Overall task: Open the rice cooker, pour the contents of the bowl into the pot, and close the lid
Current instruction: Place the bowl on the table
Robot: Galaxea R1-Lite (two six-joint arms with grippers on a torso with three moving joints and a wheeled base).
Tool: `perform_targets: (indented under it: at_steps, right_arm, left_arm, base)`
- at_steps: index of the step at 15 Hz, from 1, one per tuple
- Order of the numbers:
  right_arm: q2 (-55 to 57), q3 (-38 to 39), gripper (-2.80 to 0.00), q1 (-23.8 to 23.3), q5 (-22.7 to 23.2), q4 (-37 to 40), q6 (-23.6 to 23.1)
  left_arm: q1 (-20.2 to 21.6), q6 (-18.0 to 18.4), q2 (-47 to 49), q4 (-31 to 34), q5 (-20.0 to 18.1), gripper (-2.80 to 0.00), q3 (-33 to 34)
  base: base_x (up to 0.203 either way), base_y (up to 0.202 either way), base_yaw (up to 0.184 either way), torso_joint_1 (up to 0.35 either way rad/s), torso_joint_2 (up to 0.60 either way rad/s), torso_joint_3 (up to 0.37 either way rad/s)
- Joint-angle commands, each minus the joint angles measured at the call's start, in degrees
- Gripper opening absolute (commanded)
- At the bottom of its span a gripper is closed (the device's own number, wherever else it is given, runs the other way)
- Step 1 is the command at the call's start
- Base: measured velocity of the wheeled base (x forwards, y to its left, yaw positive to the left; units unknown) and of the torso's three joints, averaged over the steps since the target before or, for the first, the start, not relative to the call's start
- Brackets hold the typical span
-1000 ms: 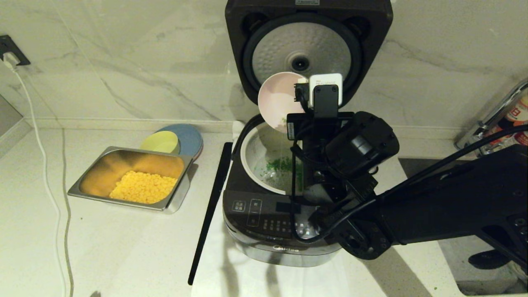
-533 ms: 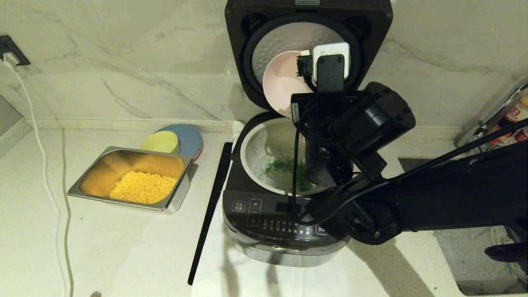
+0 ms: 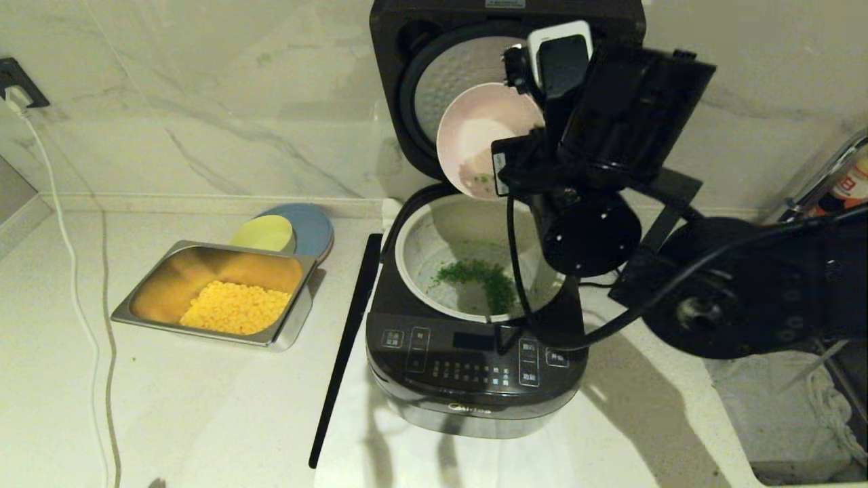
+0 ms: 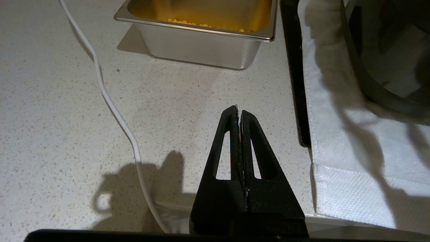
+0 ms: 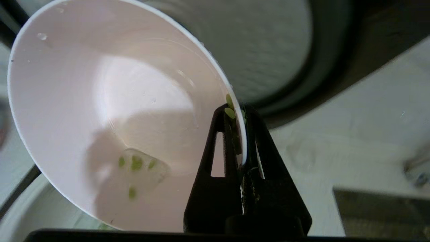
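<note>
Since a moment ago the right gripper has been lifting the bowl higher, up in front of the open lid. It is gripping the bowl's rim, holding the pale pink bowl tilted, a few green bits clinging inside. Most of the contents of the bowl are lying in the cream pot of the rice cooker. The left gripper is hanging clenched and empty above the counter.
</note>
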Motion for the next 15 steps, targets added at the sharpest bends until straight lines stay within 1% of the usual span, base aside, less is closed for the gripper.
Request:
perform_targets:
  at_steps: [1, 4, 5, 6, 7, 8, 9, 11, 12, 13, 15]
  right_arm:
    - [-7.84, -4.18, -2.80, -0.20, 0.46, 22.66, 10.01]
    - [-17.09, -7.60, -2.80, -1.42, 5.63, 48.55, 24.00]
    - [-19.90, -7.90, -2.80, -1.68, 8.55, 55.59, 27.68]
    - [-22.95, -8.01, -2.80, -2.28, 12.63, 62.45, 31.83]
    - [-25.57, -7.84, -2.80, -3.59, 16.96, 68.19, 35.79]
    - [-27.82, -7.36, -2.80, -6.27, 20.72, 72.55, 39.19]
    - [-29.54, -6.51, -2.80, -9.75, 23.25, 75.34, 41.32]
    - [-32.55, -2.93, -2.80, -18.32, 27.51, 78.71, 43.06]
    - [-34.08, 1.14, -2.80, -23.00, 30.82, 79.54, 43.44]
    - [-35.41, 6.02, -2.80, -26.88, 35.11, 79.85, 43.66]
    - [-36.41, 15.31, -2.80, -32.38, 41.92, 79.08, 43.83]
  left_arm:
    - [0.01, -0.01, 0.00, -0.04, 0.03, -2.80, 0.53]
    - [0.01, -0.01, 0.00, -0.04, 0.03, -2.80, 0.53]
    - [0.01, -0.01, 0.00, -0.04, 0.03, -2.80, 0.53]
    - [0.01, -0.01, 0.00, -0.04, 0.03, -2.80, 0.53]
    - [0.01, -0.01, 0.00, -0.04, 0.03, -2.80, 0.53]
    - [0.01, -0.01, 0.00, -0.04, 0.03, -2.80, 0.53]
    - [0.01, -0.01, 0.00, -0.04, 0.03, -2.80, 0.53]
    - [0.01, -0.01, 0.00, -0.04, 0.03, -2.80, 0.53]
    - [0.01, -0.01, 0.00, -0.04, 0.03, -2.80, 0.53]
    - [0.01, -0.01, 0.00, -0.04, 0.03, -2.80, 0.53]
    - [0.01, -0.01, 0.00, -0.04, 0.03, -2.80, 0.53]
  base:
    - [0.000, 0.000, 0.000, 0.000, 0.00, 0.000]
    - [0.000, 0.000, 0.000, 0.000, 0.00, 0.000]
    - [0.000, 0.000, 0.000, 0.000, 0.00, 0.000]
    - [0.000, 0.000, 0.000, 0.000, 0.00, 0.000]
    - [0.000, 0.000, 0.000, 0.000, 0.00, 0.000]
    - [0.000, 0.000, 0.000, 0.000, 0.00, 0.000]
    - [0.000, 0.000, 0.000, 0.000, 0.00, 0.000]
    - [0.000, 0.000, 0.000, 0.000, 0.00, 0.000]
    - [0.000, 0.000, 0.000, 0.000, 0.00, 0.000]
    - [0.000, 0.000, 0.000, 0.000, 0.00, 0.000]
    - [0.000, 0.000, 0.000, 0.000, 0.00, 0.000]
